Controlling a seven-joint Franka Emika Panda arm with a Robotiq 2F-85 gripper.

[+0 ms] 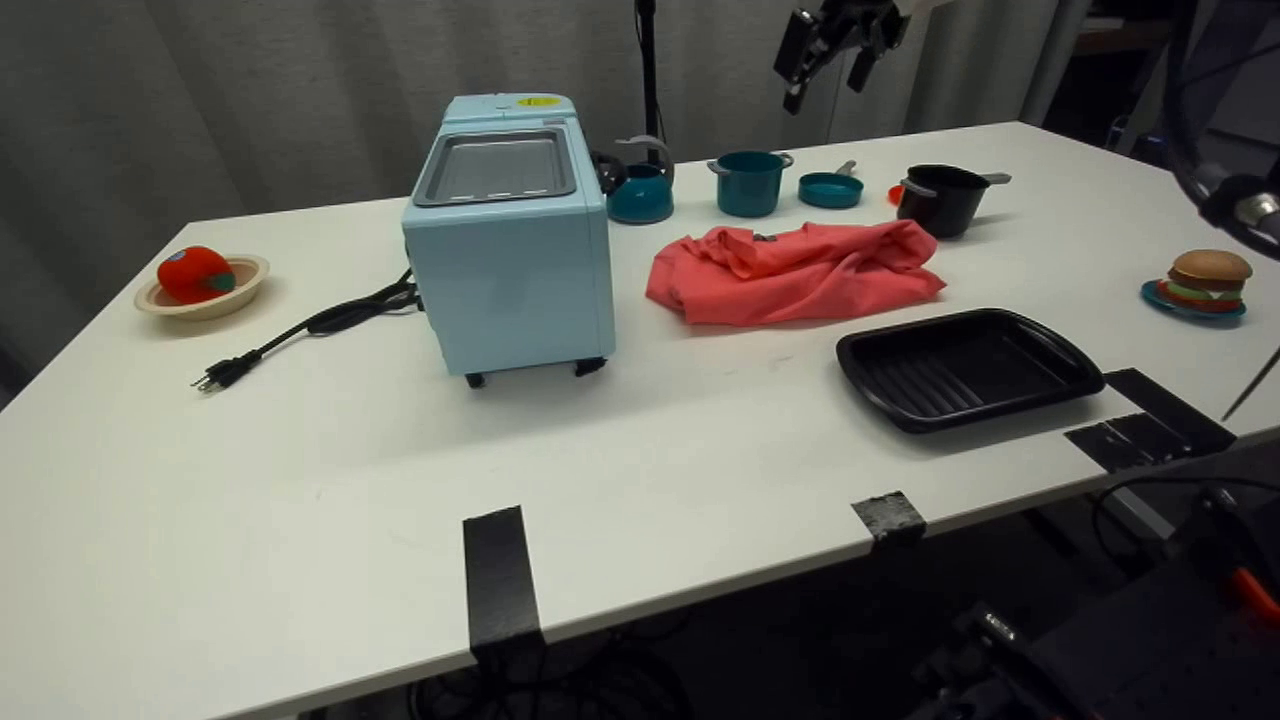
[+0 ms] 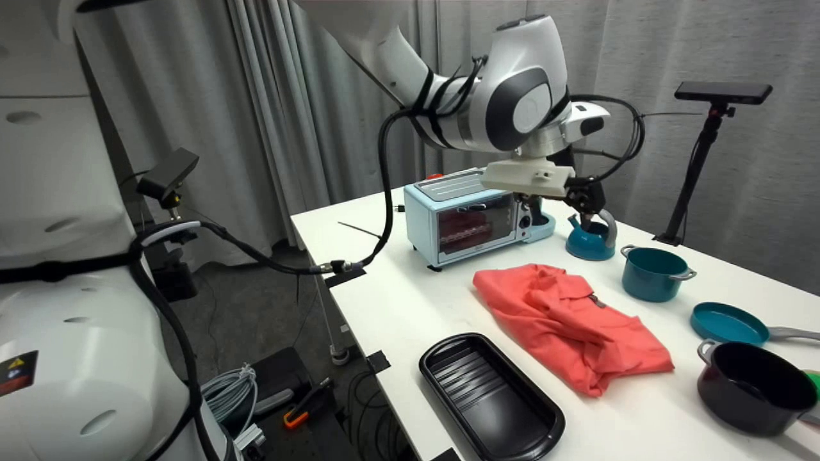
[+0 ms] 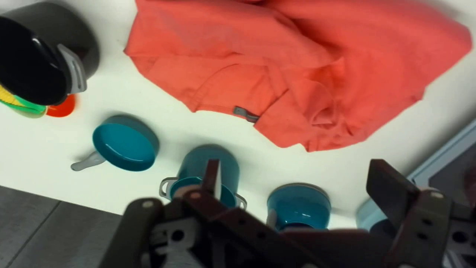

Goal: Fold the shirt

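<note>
The coral-red shirt lies crumpled and loosely bunched on the white table in both exterior views [image 1: 800,275] [image 2: 570,326]. It has many wrinkles, and a small dark tag shows at one edge. In the wrist view the shirt [image 3: 282,70] fills the upper part, and its top edge is cut off. My gripper [image 1: 825,92] is raised well above the table, over the back side near the toy pots, apart from the shirt. In the wrist view the gripper [image 3: 296,163] has its fingers wide apart with nothing held between them.
A light-blue toaster oven [image 1: 510,270] stands beside the shirt. A black tray [image 1: 970,365] lies in front of it. A teal kettle [image 1: 641,195], teal pot [image 1: 750,185], teal pan [image 1: 830,190] and black pot [image 1: 940,200] stand behind it. A toy burger [image 1: 1208,280] sits near an edge.
</note>
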